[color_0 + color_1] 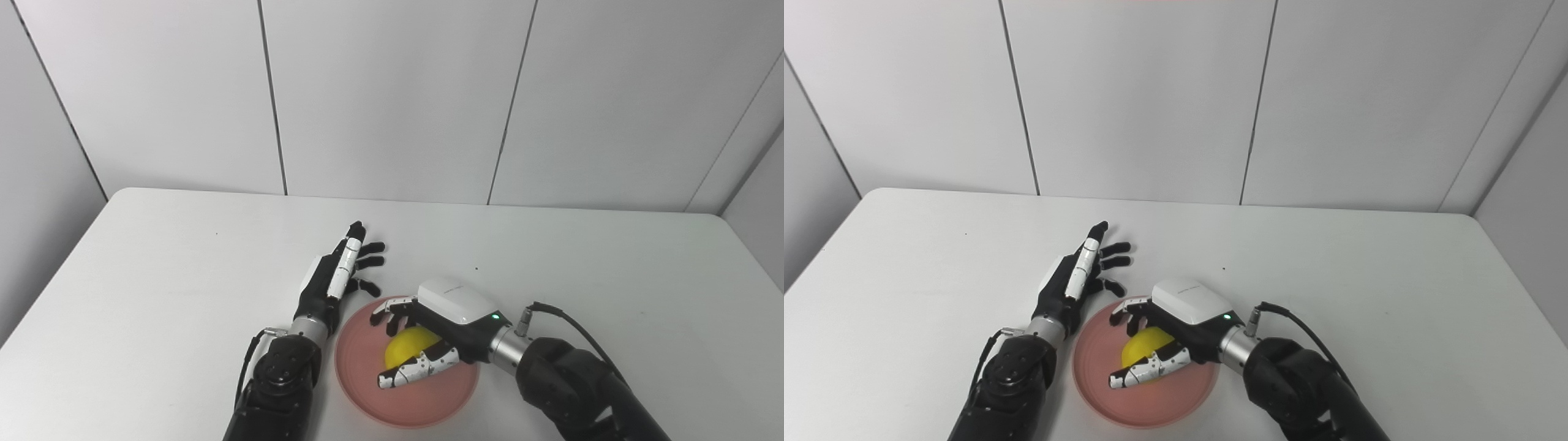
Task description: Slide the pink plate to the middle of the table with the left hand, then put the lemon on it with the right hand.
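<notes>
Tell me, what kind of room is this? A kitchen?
Probably not a kitchen; more likely a robot test booth or lab. A bare white table stands against plain white wall panels, and the only props are a pink plate and a lemon under the right hand.

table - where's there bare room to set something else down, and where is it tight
The table is bare along the far strip under the wall, over the whole right side beyond the right hand, and on the left outboard of the left hand. It is crowded at the near middle: the pink plate holds the lemon under the right hand, the left hand beside its rim.
</notes>
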